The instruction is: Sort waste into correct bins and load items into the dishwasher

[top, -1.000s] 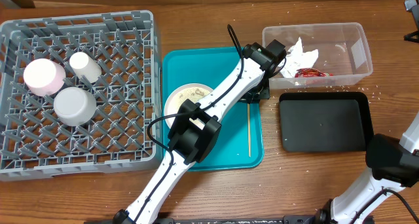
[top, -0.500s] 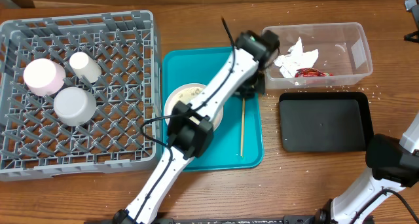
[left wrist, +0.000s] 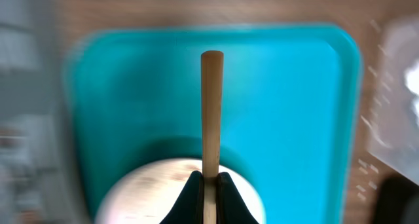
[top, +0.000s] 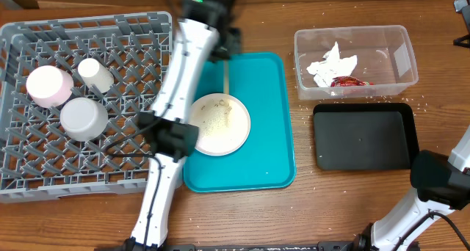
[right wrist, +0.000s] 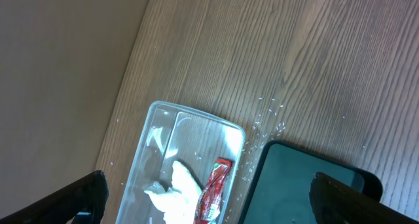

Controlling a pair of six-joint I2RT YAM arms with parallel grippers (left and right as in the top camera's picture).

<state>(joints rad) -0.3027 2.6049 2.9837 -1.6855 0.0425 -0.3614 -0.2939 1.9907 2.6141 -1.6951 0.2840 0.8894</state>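
Whereas a second ago the left arm was stretched toward the clear tub [top: 389,56] with a wooden chopstick [top: 227,76] lying flat on the teal serving tray [top: 268,133], the arm is now seen swung over to the tray's far left corner, and the chopstick has been lifted off the tray. The left claw [top: 222,44] is closed tight on one end of the stick. In the wrist view the stick is pinched between the two fingers [left wrist: 194,191] and juts straight ahead of them, above the tray. Nothing else is touched by this claw.

From this move the stick is judged to be bound for the dish rack [top: 147,20], which lies just left of the claw, rather than for either bin. Below and behind the claw the white plate [top: 235,137] is left on the tray with rice grains [top: 213,115] scattered over it. The grains are yet to be binned and the plate is yet to be racked.

Well to the left of the claw, a pink bowl [top: 49,86], a small white cup [top: 95,73] and a pale bowl [top: 84,119] are already set in the rack. Far to its right, the crumpled napkin [top: 330,60] and the red wrapper [top: 349,81] are lodged in the tub, and the black tray [top: 363,137] is placed just beside it.

The right claw [right wrist: 206,188] is held spread wide with nothing in it, above the bench [right wrist: 294,54].
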